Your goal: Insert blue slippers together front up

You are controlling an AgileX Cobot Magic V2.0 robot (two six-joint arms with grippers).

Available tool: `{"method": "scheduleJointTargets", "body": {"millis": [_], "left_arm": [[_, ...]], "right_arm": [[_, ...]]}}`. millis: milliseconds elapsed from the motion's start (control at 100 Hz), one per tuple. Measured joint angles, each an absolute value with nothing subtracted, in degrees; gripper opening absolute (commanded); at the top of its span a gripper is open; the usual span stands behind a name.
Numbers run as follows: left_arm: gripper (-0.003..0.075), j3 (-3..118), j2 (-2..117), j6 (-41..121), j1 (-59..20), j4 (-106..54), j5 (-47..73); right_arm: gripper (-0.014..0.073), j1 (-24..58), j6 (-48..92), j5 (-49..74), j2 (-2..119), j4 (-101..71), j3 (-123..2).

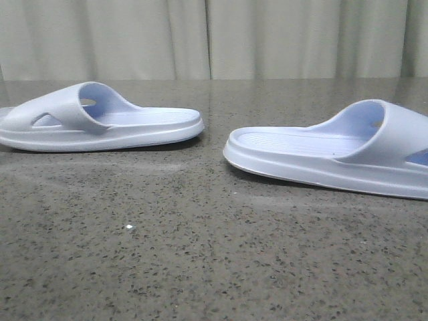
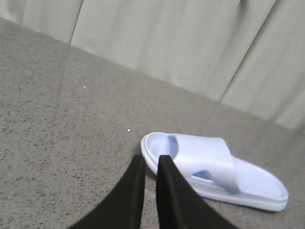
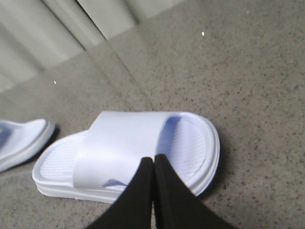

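Two pale lavender-blue slippers lie sole-down on the speckled stone table, heels toward each other. The left slipper (image 1: 100, 120) has its strap at the left, the right slipper (image 1: 334, 157) has its strap at the right. Neither gripper shows in the front view. In the left wrist view my left gripper (image 2: 151, 160) is all but shut, a thin gap between the fingers, empty, hovering at the toe end of the left slipper (image 2: 214, 167). In the right wrist view my right gripper (image 3: 153, 160) is shut and empty, above the strap and toe end of the right slipper (image 3: 128, 148).
A pale curtain (image 1: 214, 37) hangs behind the table's far edge. The grey speckled tabletop (image 1: 200, 254) stretches in front of both slippers. The other slipper's heel (image 3: 21, 138) shows at the edge of the right wrist view.
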State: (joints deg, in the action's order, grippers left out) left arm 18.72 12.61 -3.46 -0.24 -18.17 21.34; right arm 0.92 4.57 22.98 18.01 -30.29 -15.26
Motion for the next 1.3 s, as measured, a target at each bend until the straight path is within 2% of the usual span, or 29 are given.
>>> {"method": "scheduleJointTargets", "body": {"millis": [90, 190, 260, 340, 410, 460, 660, 1010, 1300], "left_arm": [[0.0017, 23.3, 19.1, -3.5, -0.2, -15.6, 24.9], [0.0065, 26.2, 24.4, -2.3, -0.2, -15.1, 27.0], [0.0155, 27.2, 27.2, -0.9, -0.2, -15.6, 28.2], [0.0302, 27.7, 29.6, 0.4, -0.2, -17.5, 28.7], [0.0414, 27.8, 31.1, 1.8, -0.2, -19.6, 28.8], [0.0458, 27.8, 32.0, 2.5, -0.2, -20.8, 28.9], [0.0442, 28.6, 36.0, 3.1, -0.2, -22.7, 29.2], [0.0442, 31.2, 41.5, 5.0, -0.2, -22.9, 29.9], [0.0442, 31.2, 43.3, 5.6, -0.2, -23.0, 29.2]], "right_arm": [[-0.0071, 0.9, 4.6, 26.0, 25.6, -28.8, -20.0], [0.0019, 0.9, 5.8, 29.8, 31.7, -28.2, -24.0], [0.0138, 0.9, 6.7, 32.3, 34.3, -27.9, -26.1], [0.0272, 0.9, 7.0, 34.5, 35.9, -27.7, -27.4], [0.0310, 0.9, 7.2, 35.5, 36.2, -27.1, -28.0], [0.0309, 0.9, 7.3, 35.5, 36.2, -26.4, -28.0], [0.0309, -1.5, 7.6, 35.2, 39.1, -24.5, -29.5], [0.0308, -8.6, 11.7, 40.1, 52.1, -24.6, -36.0], [0.0308, -16.9, 26.2, 45.0, 62.3, -39.5, -37.1]]}}
